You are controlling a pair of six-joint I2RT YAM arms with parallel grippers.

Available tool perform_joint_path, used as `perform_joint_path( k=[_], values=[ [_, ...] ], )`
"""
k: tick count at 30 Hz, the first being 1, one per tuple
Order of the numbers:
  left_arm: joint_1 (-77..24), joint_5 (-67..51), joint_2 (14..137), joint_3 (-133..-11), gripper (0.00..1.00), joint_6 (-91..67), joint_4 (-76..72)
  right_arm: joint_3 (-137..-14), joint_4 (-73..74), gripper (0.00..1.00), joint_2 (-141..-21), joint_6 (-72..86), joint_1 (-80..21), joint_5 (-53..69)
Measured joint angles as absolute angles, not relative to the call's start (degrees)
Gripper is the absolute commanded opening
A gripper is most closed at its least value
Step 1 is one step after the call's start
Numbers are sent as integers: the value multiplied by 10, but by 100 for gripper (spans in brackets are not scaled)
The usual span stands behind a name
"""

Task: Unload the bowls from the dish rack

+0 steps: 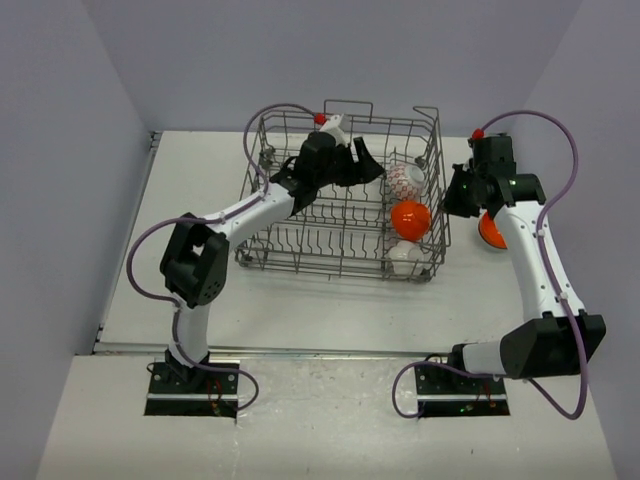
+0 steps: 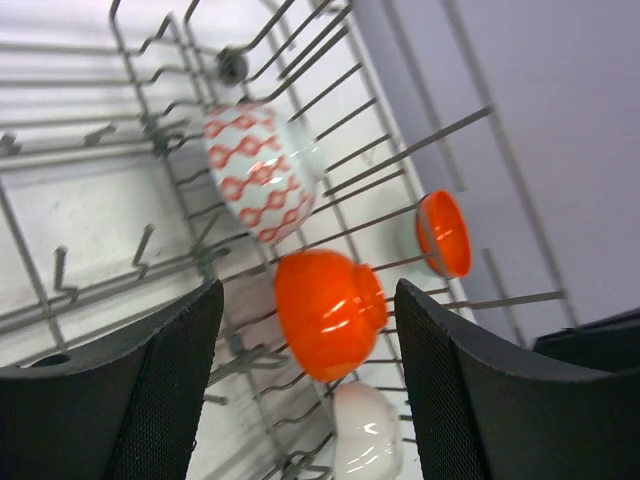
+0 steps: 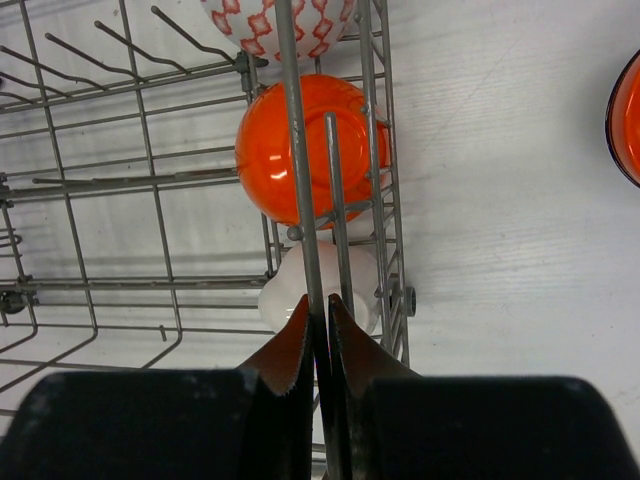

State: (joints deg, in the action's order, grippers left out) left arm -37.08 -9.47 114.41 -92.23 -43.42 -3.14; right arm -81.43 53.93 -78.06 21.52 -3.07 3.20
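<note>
My right gripper is clenched on the top rail of the right wall of the dish rack. My left gripper is released, fingers spread wide, over the rack's far half. At the rack's right end, the plain white bowl sits nearest, then the orange bowl. Level with it, a second orange bowl lies outside on the table, partly behind my right arm. The red-patterned bowl is farthest
</note>
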Motion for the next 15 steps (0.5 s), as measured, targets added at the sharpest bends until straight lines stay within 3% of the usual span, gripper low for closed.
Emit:
perform_joint_path(
  k=[15],
  values=[
    [-378, -130, 1166, -974, 73, -416, 37, -830, 540, 0, -796, 215, -30, 35]
  ],
)
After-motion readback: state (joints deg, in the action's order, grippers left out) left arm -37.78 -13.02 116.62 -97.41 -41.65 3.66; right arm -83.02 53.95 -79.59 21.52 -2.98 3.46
